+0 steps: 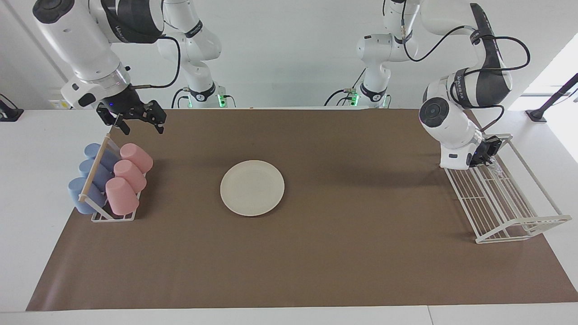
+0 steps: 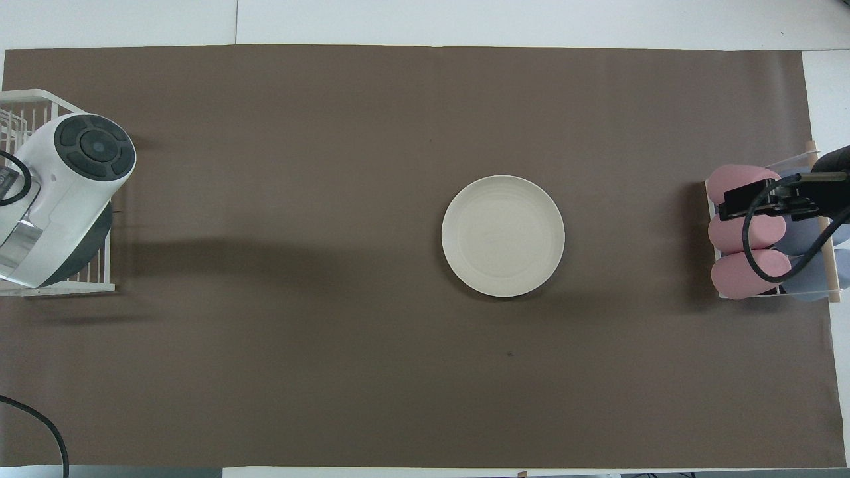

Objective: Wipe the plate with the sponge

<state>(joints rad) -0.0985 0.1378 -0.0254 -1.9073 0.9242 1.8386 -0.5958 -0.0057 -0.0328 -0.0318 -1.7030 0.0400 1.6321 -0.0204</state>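
L end effector (image 1: 489,154) is clamped on the sponge (image 1: 496,168) over the wire rack (image 1: 505,205), prob. for carrying to the plate (image 1: 252,188) mid-tabletop. R end effector (image 1: 135,123) waits wide above the cups (image 1: 122,178).

A brown mat (image 1: 343,253) covers most of a white table (image 1: 27,189). At the right arm's end, a cup rack (image 1: 97,212) holds three pink cups (image 1: 128,178) and three blue cups (image 1: 88,180) lying on their sides. A white wire rack (image 1: 501,203) stands at the left arm's end.
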